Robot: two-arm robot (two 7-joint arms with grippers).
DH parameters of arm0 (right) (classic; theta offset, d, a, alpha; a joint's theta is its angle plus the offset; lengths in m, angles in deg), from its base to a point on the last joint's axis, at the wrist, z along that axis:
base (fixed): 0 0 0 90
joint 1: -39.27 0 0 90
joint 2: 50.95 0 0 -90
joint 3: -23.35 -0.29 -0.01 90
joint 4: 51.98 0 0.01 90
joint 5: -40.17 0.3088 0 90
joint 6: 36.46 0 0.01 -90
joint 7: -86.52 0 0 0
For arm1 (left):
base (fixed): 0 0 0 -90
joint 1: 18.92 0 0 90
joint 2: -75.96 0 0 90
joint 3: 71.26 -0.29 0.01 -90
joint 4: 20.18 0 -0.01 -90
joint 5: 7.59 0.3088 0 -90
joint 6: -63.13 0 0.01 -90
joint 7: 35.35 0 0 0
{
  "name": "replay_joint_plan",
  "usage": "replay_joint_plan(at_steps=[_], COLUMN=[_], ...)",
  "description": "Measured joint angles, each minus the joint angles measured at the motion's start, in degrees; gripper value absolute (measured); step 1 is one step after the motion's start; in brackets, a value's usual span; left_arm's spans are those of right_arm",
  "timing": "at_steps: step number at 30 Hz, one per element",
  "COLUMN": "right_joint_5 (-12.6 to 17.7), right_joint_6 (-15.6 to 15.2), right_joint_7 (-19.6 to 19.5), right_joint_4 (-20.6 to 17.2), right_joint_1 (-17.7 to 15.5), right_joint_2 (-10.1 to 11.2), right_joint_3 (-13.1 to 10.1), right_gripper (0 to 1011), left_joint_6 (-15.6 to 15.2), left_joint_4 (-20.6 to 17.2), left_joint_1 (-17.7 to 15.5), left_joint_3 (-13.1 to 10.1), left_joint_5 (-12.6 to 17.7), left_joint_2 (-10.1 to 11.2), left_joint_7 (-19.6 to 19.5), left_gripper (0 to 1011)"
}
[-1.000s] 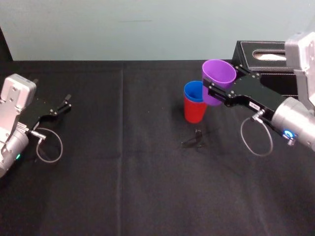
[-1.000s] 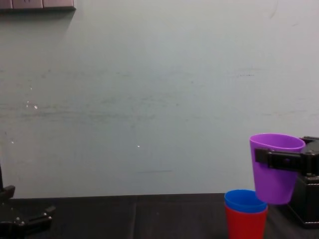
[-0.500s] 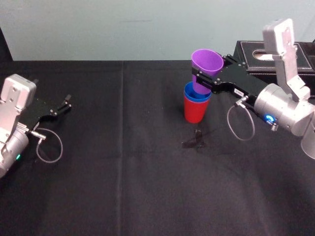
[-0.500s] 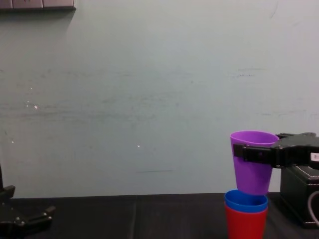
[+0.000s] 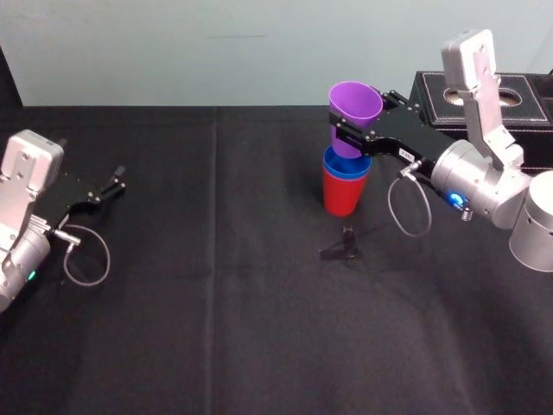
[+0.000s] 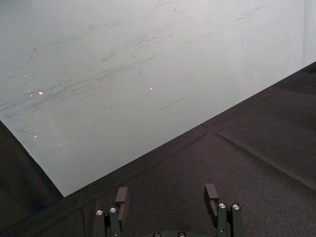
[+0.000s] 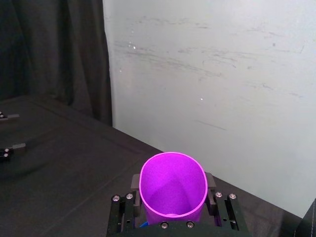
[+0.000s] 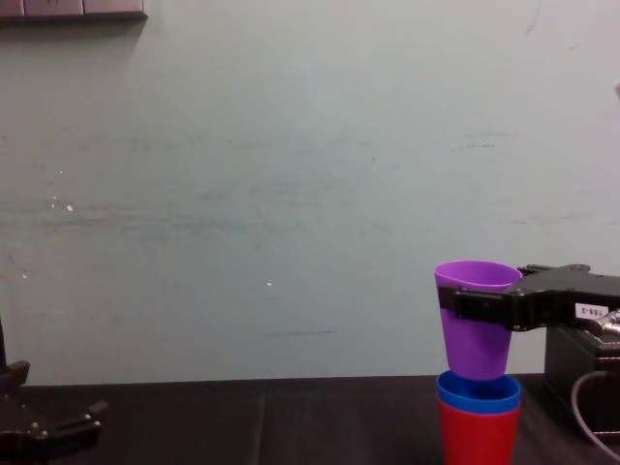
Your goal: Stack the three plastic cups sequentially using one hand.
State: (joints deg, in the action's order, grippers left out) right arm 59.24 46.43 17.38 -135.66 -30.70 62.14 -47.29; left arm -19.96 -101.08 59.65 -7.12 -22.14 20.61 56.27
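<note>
**Three cups, the purple one at the mouth of the stack**

Three plastic cups line up over one spot. The purple cup [image 5: 354, 111] [image 8: 475, 334] [image 7: 173, 187] is held above the red cup [image 5: 342, 197] [image 8: 477, 441], leaning slightly, with its base at the rim of the blue cup [image 5: 333, 164] [image 8: 478, 391]. I cannot tell whether the purple cup's base touches that rim. The blue cup sits nested in the red cup, which stands upright on the black tabletop [image 5: 216, 303].

The right end effector [image 5: 351, 131] [image 8: 455, 303] [image 7: 173, 200] reaches in from the right of the red cup and pinches the purple cup near its rim, one finger on each side. A black box [image 5: 484, 95] [image 8: 573, 373] stands to the right of the red cup and behind it. A small dark object [image 5: 344, 247] lies just in front of the red cup. Far to the left of the red cup, the left end effector [image 5: 111, 183] [image 6: 168, 195] is parked low over the tabletop, fingers spread and holding nothing.
</note>
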Motion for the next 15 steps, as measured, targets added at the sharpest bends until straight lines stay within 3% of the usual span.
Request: replay_joint_plan(at_steps=[15], right_joint_5=[-0.55], right_joint_6=[0.5], right_joint_7=[0.81], right_joint_4=[1.33], right_joint_1=[0.46], right_joint_2=[-0.99], right_joint_3=[-0.03], right_gripper=[733], left_joint_6=[0.0], left_joint_4=[0.0], left_joint_1=[0.0], left_joint_3=[0.0], left_joint_5=[0.0], left_joint_2=[0.0], left_joint_7=[0.0], left_gripper=[1005])
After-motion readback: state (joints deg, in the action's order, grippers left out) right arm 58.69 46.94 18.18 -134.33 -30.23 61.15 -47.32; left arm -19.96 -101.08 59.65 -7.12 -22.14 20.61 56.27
